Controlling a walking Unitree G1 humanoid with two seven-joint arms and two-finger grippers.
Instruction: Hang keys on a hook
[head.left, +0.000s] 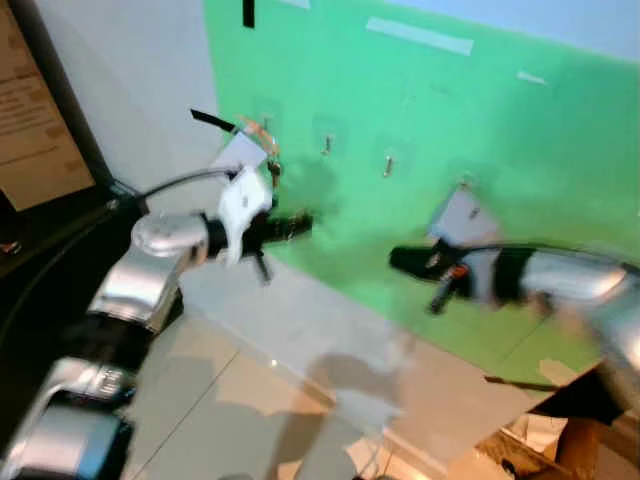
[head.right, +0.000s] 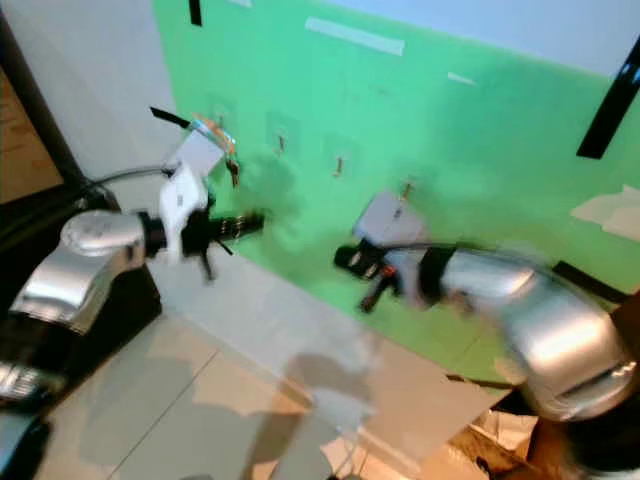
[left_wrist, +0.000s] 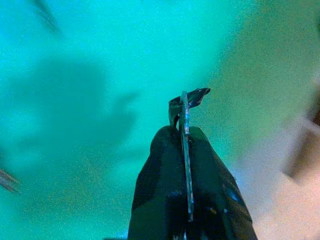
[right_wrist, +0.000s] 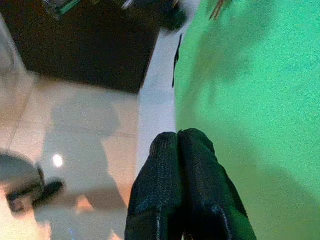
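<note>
- Left wrist view: my left jaws (left_wrist: 186, 142) are closed on nothing; a thin strip of their own covering shows edge-on between the two black fingers, with a darker bent piece at its tip.
- My left jaws are held up before the green wall panel (head.left: 480, 130), close to it; contact cannot be judged.
- Row of small metal hooks (head.left: 327, 145) runs across the panel. The leftmost carries a hanging bunch of keys (head.left: 270, 160); a white tag (head.left: 240, 152) sits by it.
- My right jaws (right_wrist: 178, 145) are closed on nothing, beside the panel lower down.
- Panel surface is smooth and matt; floor (head.left: 220, 400) is pale glossy tile with reflections.
- Dark cabinet (right_wrist: 85, 40) stands at the left.
</note>
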